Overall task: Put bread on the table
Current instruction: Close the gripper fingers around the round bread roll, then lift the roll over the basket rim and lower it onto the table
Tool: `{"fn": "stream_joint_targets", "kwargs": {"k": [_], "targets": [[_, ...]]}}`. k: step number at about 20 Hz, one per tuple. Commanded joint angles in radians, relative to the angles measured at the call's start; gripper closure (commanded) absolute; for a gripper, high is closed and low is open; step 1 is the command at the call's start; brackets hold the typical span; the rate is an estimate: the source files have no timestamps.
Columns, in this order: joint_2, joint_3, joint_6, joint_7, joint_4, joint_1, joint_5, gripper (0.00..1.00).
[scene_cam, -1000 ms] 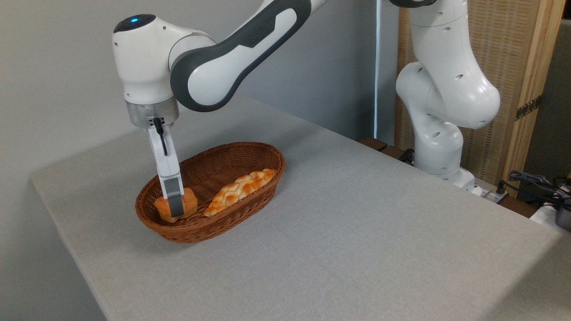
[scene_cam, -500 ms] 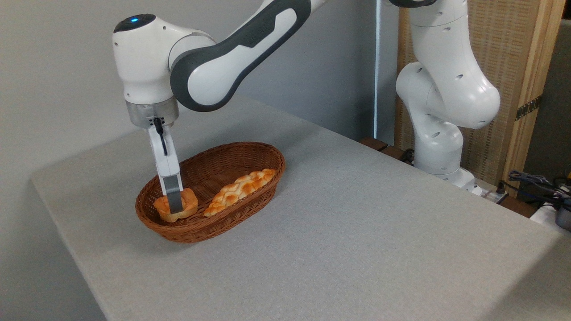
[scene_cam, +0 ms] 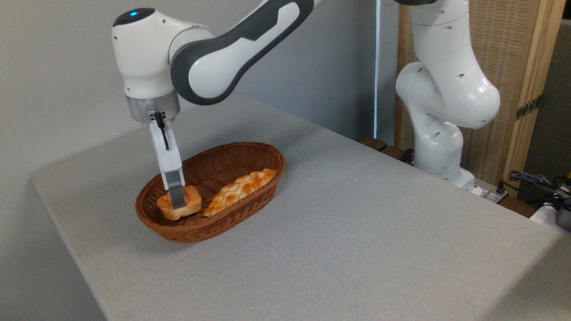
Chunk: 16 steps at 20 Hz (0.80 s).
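The bread (scene_cam: 189, 205), a small golden-orange bun, hangs just above the floor of the brown wicker basket (scene_cam: 250, 154) at its left end. My gripper (scene_cam: 178, 203) comes down from above and is shut on the bread; one grey fingertip (scene_cam: 178, 197) crosses the bun's front, the other finger is hidden behind it. The grey table (scene_cam: 357, 223) spreads around the basket.
A long braided loaf (scene_cam: 241, 189) lies in the basket to the right of the bun. The arm's white base (scene_cam: 439, 147) stands at the table's far right edge, with cables (scene_cam: 535, 180) and a wooden screen (scene_cam: 513, 67) behind it.
The gripper has risen slightly with the bread, which has come up off the basket floor and shifted a little to the right.
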Motion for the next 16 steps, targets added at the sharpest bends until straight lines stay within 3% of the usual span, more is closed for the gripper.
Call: {"fn": "stream_joint_targets", "kwargs": {"k": [1, 5, 9, 12, 16], "targets": [[-0.052, 0.013, -0.065, 0.015, 0.003, 0.006, 0.007, 0.44], [-0.059, 0.042, -0.123, 0.011, 0.059, 0.006, 0.007, 0.44], [-0.072, 0.119, -0.177, 0.029, 0.134, 0.007, 0.012, 0.40], [-0.102, 0.184, -0.202, 0.104, 0.137, 0.007, 0.012, 0.40], [-0.105, 0.243, -0.211, 0.175, 0.129, 0.008, 0.095, 0.33]]}}
